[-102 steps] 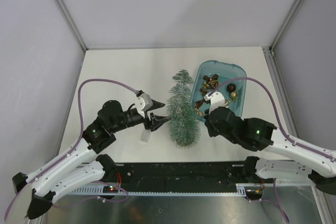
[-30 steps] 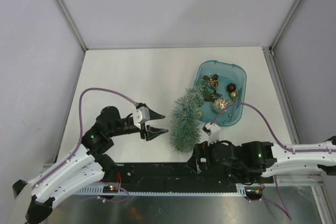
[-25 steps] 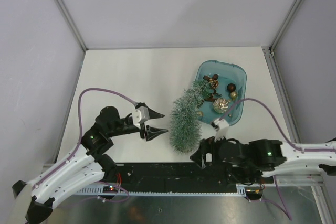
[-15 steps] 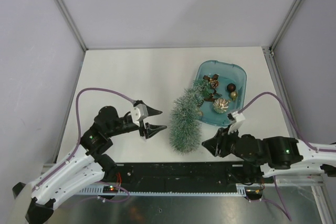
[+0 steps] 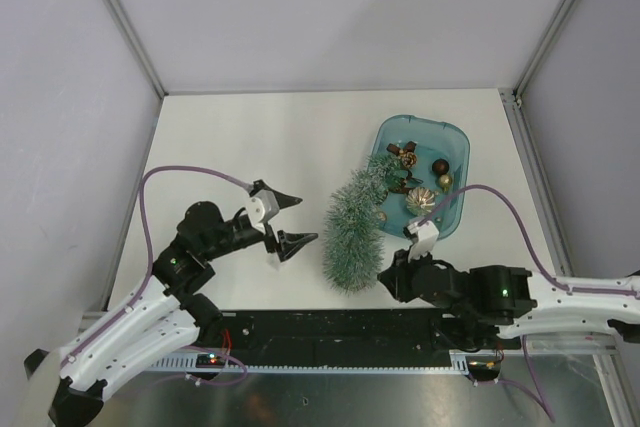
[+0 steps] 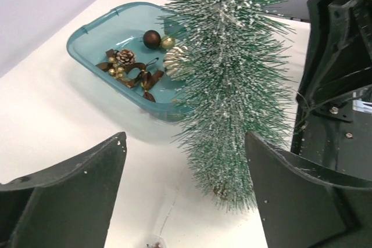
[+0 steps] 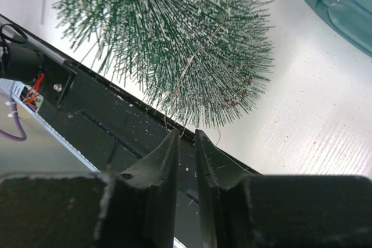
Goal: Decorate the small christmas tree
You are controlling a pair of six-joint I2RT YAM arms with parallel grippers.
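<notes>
Frankly, with the small christmas tree [image 5: 352, 232] leaning between my arms, tip over the blue tray [image 5: 425, 119], I worry the right gripper [image 7: 186, 136], fingers almost pressed together by its base, tips it over while the left gripper [image 5: 306, 219] hangs spread wide alongside.

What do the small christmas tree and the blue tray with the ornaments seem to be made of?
The small christmas tree: likely synthetic bristles, seen as thin, stiff, matte green fibres dusted with white flecks like fake frost. The tray: probably plastic, being translucent teal with a smooth, slightly glossy surface and a rounded moulded rim.
</notes>
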